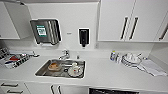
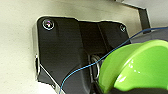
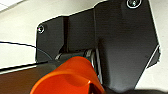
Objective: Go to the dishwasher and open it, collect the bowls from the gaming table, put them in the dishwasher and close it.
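The glossy green plastic bowl (image 2: 135, 67) and the orange plastic bowl (image 3: 68, 77) appeared light, rigid and slippery, best held by the rim. Either pincer's state: closed on a bowl.

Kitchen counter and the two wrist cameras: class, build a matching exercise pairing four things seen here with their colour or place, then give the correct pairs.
Things:
1. bowl in the left wrist view
2. bowl in the right wrist view
3. sink
4. soap dispenser

Colour or place:
A. on the wall above the counter
B. orange
C. set into the counter, dishes inside
D. bright green

Pairs: 1-D, 2-B, 3-C, 4-A
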You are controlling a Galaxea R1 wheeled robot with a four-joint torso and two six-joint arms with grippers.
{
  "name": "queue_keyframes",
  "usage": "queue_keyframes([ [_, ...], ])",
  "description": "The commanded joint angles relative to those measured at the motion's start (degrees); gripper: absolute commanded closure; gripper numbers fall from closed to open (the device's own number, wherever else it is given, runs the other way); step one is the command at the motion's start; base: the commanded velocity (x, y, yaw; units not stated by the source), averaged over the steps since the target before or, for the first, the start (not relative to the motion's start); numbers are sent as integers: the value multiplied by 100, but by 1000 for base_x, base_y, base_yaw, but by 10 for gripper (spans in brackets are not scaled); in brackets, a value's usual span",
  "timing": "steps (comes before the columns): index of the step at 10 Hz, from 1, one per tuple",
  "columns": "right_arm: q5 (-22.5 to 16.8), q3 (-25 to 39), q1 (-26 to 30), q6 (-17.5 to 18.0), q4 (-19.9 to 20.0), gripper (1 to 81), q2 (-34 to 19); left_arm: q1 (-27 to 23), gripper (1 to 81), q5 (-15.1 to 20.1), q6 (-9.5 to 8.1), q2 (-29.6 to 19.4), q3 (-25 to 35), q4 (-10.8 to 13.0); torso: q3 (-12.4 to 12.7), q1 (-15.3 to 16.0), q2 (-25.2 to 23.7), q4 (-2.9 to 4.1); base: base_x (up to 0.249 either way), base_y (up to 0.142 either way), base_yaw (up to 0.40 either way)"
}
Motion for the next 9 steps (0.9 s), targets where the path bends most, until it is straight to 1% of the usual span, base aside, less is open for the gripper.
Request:
queue_keyframes([
  [1, -233, 846, 240, 43, 8, 811, -510, -221, 811, -278, -190, -367, 194, 96, -340, 1, 0, 0, 0, 0, 0],
  [2, -233, 943, 248, 43, 8, 811, -581, -247, 811, -312, -269, -541, 438, 96, -559, 1, 0, 0, 0, 0, 0],
  [3, -233, 943, 266, 43, 0, 811, -589, -283, 811, -313, -296, -699, 658, 96, -645, 1, -2, 0, 0, 0, 0],
  [4, -233, 952, 275, 35, -1, 811, -598, -326, 811, -313, -391, -893, 930, 96, -806, 1, -2, 0, 0, 0, 0],
  [6, -233, 952, 283, 43, -9, 811, -598, -467, 811, -304, -480, -1334, 1600, 96, -1182, 1, 0, 0, 0, 0, 0],
  [7, -224, 960, 283, 43, -9, 811, -615, -563, 811, -287, -532, -1724, 2148, 96, -830, 1, 0, 0, 0, 0, 0],
  [8, -224, 969, 283, 43, -9, 811, -616, -643, 811, -286, -542, -1937, 2431, 96, -1016, 1, 2, 0, 0, 0, 0],
  [9, -224, 978, 283, 43, -9, 811, -616, -758, 811, -278, -621, -2256, 2822, 96, -1097, 6, 5, 0, 0, 0, 0],
])
